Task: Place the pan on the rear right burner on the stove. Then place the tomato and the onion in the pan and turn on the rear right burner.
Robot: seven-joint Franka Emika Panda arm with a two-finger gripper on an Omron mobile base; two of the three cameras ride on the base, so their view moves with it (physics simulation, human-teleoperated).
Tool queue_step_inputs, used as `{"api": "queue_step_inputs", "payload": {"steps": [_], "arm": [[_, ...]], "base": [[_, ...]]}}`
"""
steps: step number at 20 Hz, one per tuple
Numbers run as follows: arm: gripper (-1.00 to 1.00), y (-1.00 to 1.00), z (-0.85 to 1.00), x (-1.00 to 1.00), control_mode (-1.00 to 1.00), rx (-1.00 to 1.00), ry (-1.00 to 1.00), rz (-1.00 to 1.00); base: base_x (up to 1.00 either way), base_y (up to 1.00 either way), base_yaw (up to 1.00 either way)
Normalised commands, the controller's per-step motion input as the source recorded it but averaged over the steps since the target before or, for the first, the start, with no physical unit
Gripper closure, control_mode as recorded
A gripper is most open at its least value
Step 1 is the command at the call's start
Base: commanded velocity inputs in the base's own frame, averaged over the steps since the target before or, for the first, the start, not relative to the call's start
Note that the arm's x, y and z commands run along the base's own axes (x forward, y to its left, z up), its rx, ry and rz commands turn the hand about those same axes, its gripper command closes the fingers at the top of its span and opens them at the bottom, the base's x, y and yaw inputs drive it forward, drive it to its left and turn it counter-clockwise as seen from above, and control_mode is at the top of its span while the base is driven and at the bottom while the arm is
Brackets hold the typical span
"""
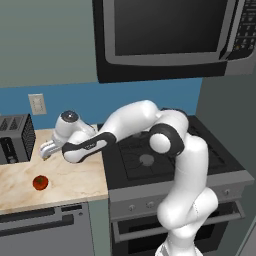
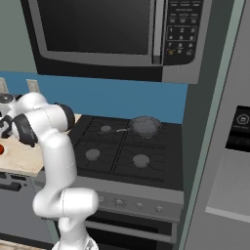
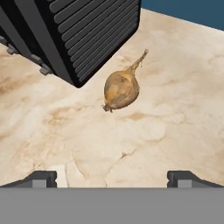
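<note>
Hovering at the middle left of the left base view, our claw (image 3: 112,177) stands wide and empty, aimed at the tan pointed onion (image 3: 121,89) on the marble bench (image 3: 183,87) beside the black ribbed toaster (image 3: 74,35). The glossy red tomato (image 1: 40,182) waits lower left; the dark shallow pan (image 2: 145,126) already sits on the rear right burner.

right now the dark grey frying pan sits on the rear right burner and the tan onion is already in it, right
Not quite. The dark grey frying pan does sit on the rear right burner, but the tan onion lies on the marble counter beside the black toaster, as the hand view shows.
</note>
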Motion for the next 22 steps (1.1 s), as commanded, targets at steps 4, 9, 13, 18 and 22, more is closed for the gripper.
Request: {"api": "queue_step_inputs", "payload": {"steps": [4, 9, 13, 18, 22], "arm": [[-1.0, 0.07, -0.1, 0.21, -1.0, 0.0, -0.02, 0.0], [-1.0, 0.11, -0.12, 0.21, -1.0, 0.0, -0.04, 0.0], [-1.0, 0.15, -0.12, 0.2, -1.0, 0.0, -0.02, 0.0], [-1.0, 0.17, -0.15, 0.18, -1.0, 0.0, 0.0, 0.0], [-1.0, 0.15, -0.14, 0.16, -1.0, 0.0, 0.0, 0.0]], "base": [[0.0, 0.0, 0.0], [0.0, 0.0, 0.0], [0.0, 0.0, 0.0], [0.0, 0.0, 0.0], [0.0, 0.0, 0.0]]}}
